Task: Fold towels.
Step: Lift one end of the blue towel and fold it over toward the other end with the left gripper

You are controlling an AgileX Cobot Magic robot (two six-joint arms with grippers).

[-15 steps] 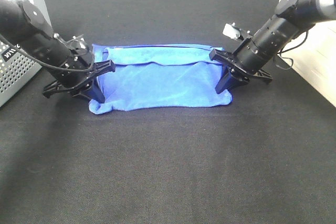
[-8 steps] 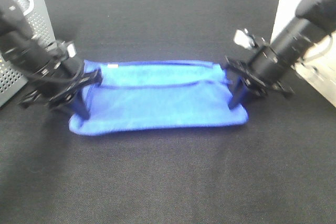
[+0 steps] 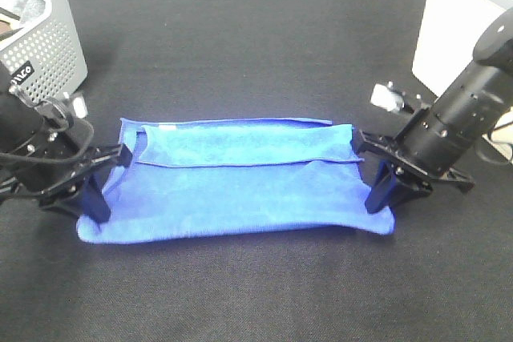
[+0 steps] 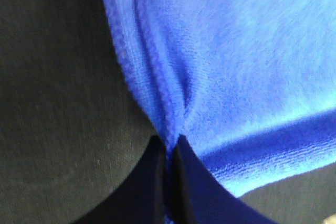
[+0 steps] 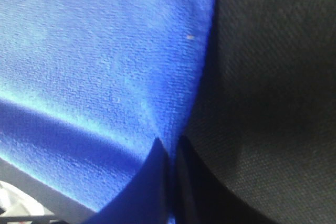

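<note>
Dragged toward the near edge of the desk (image 3: 256,294) and drawn wider, the towel (image 3: 240,186) now lies flatter, mid-desk, its far strip folded over. Soft, light and limp, it would likely sag unless held at both ends, best by the hem corners. The left fingers (image 3: 97,199) and right fingers (image 3: 379,191) are pressed together, each pinching a short end close to a near corner.
</note>
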